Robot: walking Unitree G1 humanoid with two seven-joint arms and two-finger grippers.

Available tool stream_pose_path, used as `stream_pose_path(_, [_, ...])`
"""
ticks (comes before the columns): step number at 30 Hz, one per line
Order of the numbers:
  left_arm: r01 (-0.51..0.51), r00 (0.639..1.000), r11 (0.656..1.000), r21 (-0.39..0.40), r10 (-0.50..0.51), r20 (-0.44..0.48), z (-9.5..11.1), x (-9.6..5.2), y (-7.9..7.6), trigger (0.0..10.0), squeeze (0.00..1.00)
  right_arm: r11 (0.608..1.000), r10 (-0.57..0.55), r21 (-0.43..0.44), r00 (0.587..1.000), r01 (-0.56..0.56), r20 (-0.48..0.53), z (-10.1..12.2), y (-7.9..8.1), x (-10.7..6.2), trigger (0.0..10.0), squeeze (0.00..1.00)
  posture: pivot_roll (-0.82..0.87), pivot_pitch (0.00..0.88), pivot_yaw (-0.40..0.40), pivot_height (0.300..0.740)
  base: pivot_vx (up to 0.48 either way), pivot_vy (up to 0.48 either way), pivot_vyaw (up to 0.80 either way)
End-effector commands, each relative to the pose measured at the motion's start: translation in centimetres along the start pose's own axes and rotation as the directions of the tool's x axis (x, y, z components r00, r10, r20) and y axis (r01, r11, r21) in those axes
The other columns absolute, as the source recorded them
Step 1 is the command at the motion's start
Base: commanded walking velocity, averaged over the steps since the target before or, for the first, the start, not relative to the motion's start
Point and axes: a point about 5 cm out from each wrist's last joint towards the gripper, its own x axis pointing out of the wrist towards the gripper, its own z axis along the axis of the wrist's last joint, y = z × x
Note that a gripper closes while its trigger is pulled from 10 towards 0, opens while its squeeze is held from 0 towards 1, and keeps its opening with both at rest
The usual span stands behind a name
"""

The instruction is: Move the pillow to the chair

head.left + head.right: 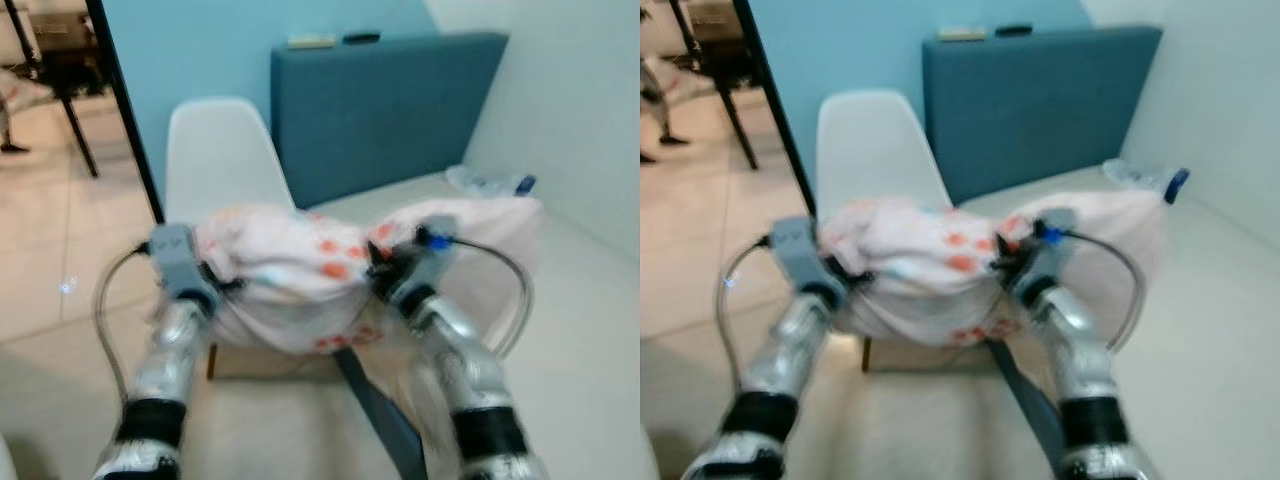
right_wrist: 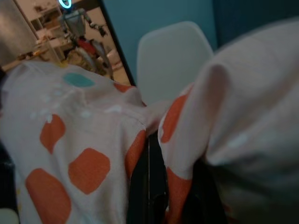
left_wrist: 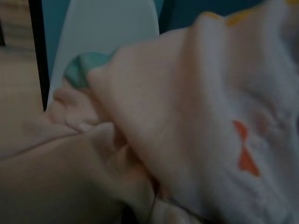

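pillow (image 1: pixel 290 275) carried between both arms, long axis 9-to-3, seat of white chair (image 1: pixel 218 155) dead ahead at 12, just beyond. left gripper (image 1: pixel 222 285) clamped on 9 o'clock end, right gripper (image 1: pixel 378 268) pinching cloth at 3. forearms level, reaching forward, equally near.

No writing, label, brand, number or sign can be read anywhere in these pictures. The head views are blurred and the wrist views are dark, so any print is too soft to make out.
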Motion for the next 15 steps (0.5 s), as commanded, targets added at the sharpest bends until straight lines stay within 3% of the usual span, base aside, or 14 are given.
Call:
stream_pose_path(1, [0.068,0.998,0.997,0.024,-0.068,-0.006,-0.16,0.04,-1.57,10.0,0.0,0.999,0.043,-0.018,0.998,-0.043,0.044,1.05,0.65,0.17,10.0,0.0,-0.1,0.0,-0.023,0.728,0.319,0.0,0.0])
stream_pose_path(15, [0.101,0.995,0.994,0.027,-0.101,-0.022,-0.37,0.11,-2.35,10.0,0.0,1.0,-0.001,-0.03,0.998,0.003,0.061,1.53,0.06,-0.19,10.0,0.0,-0.1,0.0,-0.003,0.728,0.324,0.0,0.0])
